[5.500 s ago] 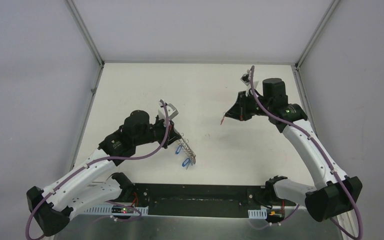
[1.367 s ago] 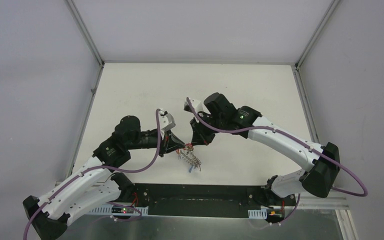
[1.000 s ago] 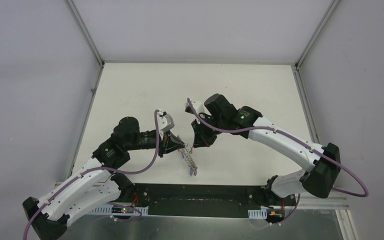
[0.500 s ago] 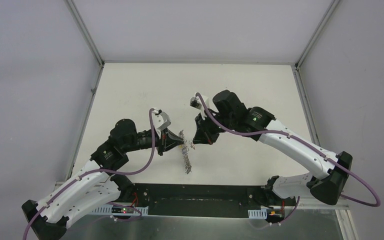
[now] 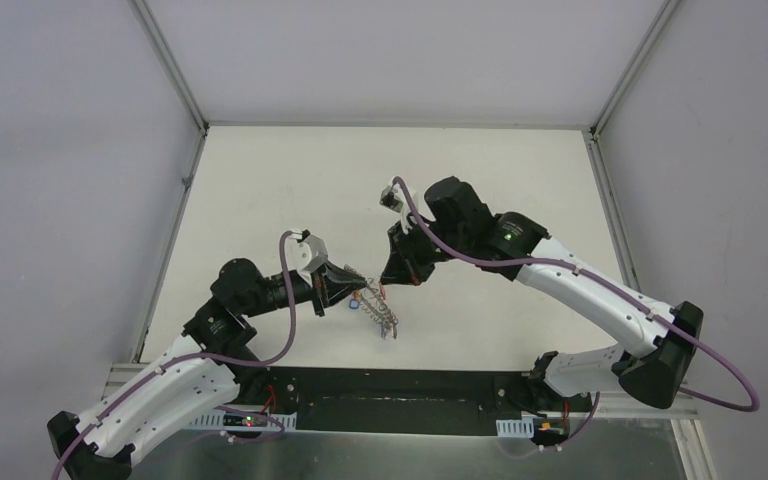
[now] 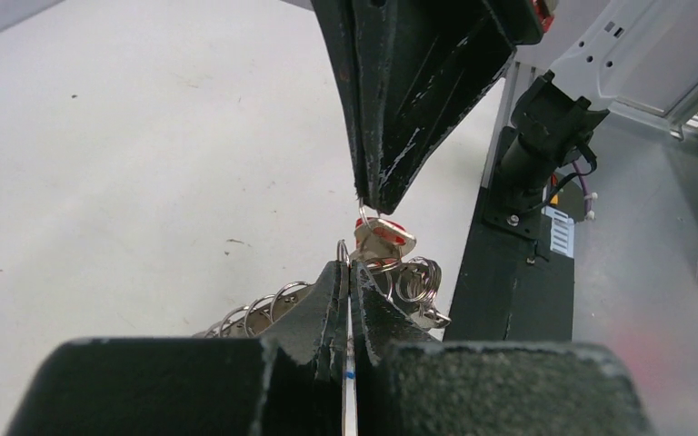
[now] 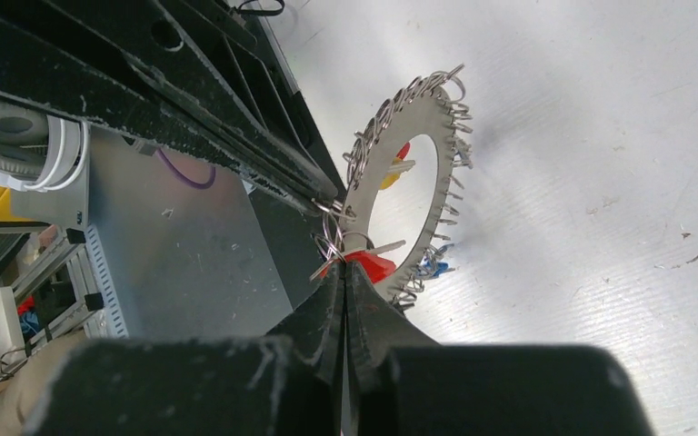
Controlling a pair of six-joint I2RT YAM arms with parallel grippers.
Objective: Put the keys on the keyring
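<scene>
Pinching the keyring (image 7: pixel 436 123) edgewise, left pincer (image 6: pixel 347 268) faces right pincer (image 7: pixel 344 272), clenched on the red-tagged key (image 7: pixel 370 264).

Keyring (image 7: pixel 423 113) grey metal. Red key tag (image 7: pixel 370 265), blue key tag (image 7: pixel 432 266), yellow key tag (image 7: pixel 389 180). Tabletop (image 5: pixel 290 180) white, faintly speckled. Right arm (image 5: pixel 580 290) white, black joints.
</scene>
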